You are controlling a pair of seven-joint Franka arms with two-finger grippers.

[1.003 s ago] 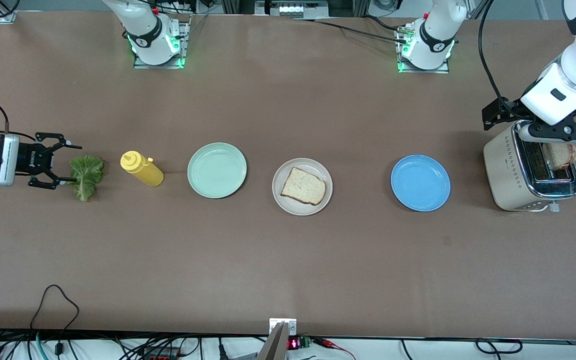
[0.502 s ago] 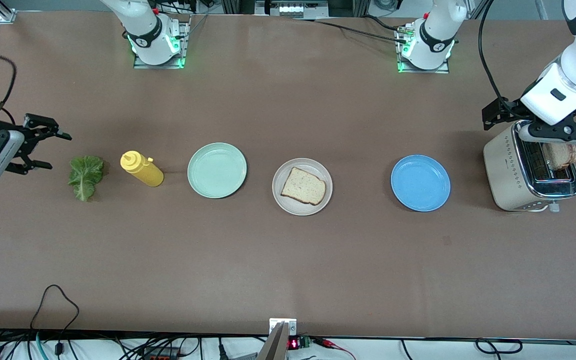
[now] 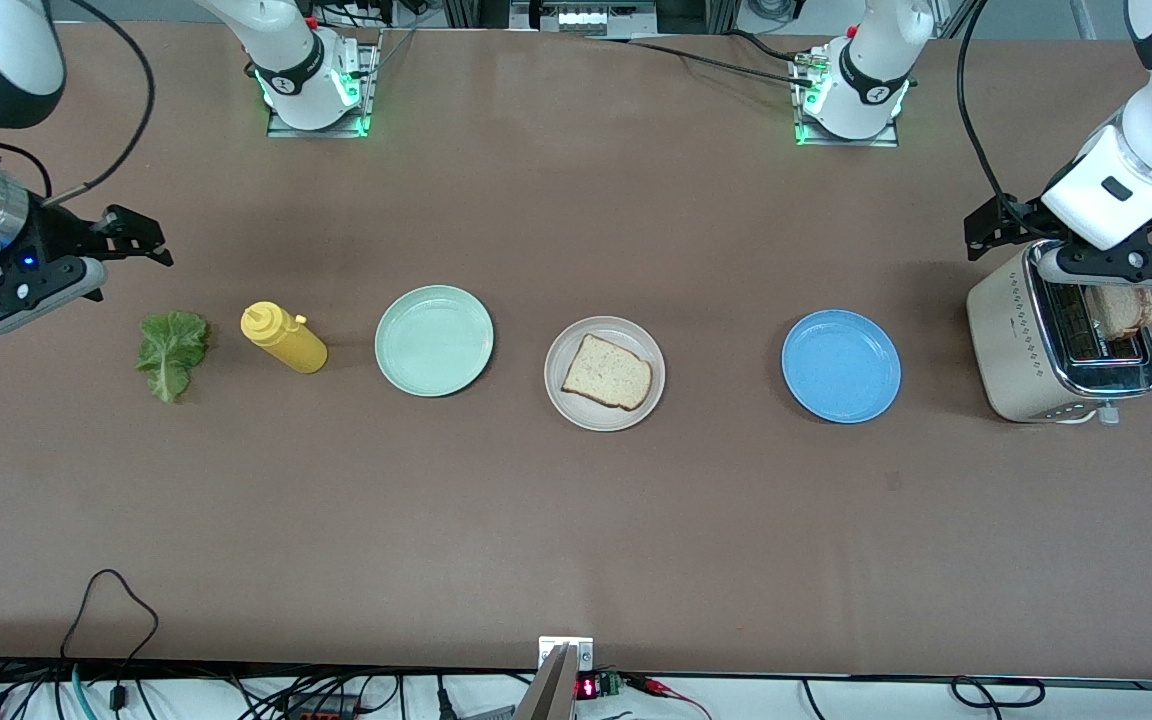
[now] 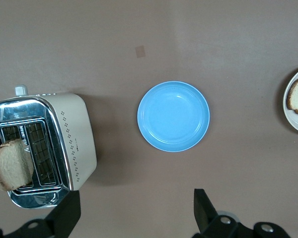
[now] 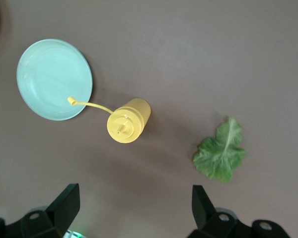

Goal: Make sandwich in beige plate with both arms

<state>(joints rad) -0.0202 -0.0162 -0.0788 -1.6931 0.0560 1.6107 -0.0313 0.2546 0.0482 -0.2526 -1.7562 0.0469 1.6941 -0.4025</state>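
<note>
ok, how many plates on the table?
3, in one row: mint-green plate beside the mustard bottle, beige plate holding bread in the middle, blue plate nearest the toaster. None hidden.

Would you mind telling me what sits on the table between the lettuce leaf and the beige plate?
The yellow squeeze bottle and mint-green plate lie between the lettuce leaf and the beige plate, as the front view shows.

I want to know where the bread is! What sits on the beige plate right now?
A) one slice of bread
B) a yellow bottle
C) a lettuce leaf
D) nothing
A: a single bread slice lies on the beige plate, while the lettuce leaf lies on the table.
</note>
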